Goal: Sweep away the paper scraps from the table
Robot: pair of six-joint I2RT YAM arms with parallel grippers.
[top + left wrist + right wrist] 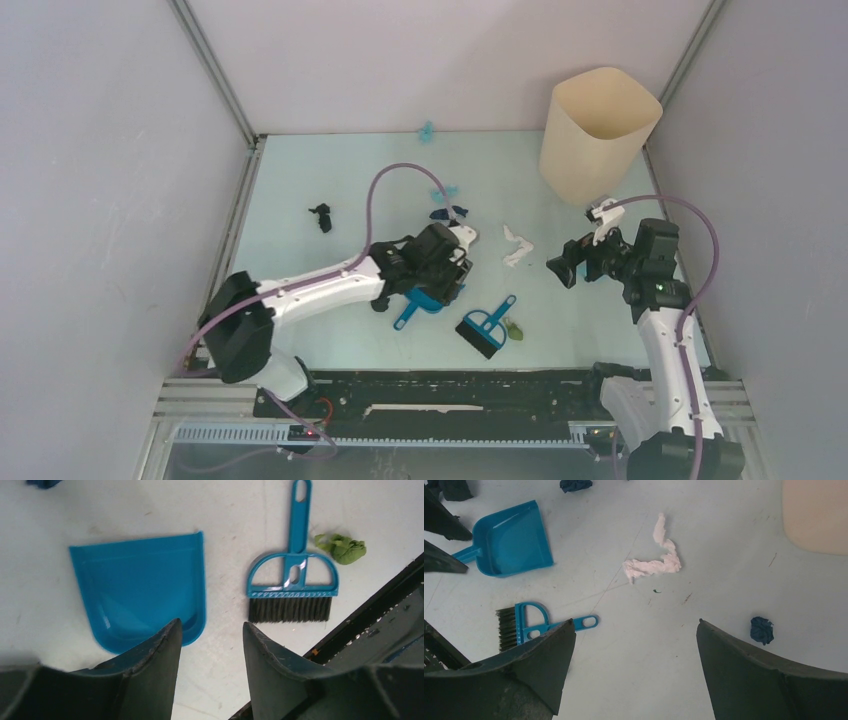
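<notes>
paper scraps (517,245) lie apart from the open left claw (210,625) and open right claw (635,622).

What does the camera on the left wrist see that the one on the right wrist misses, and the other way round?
Only the left wrist view shows the green scrap, lying beside the handle of the hand brush. Only the right wrist view shows the white twisted scrap, a dark blue scrap at lower right, and the beige bin in the top right corner. Both show the blue dustpan, the hand brush and the pale table.
</notes>
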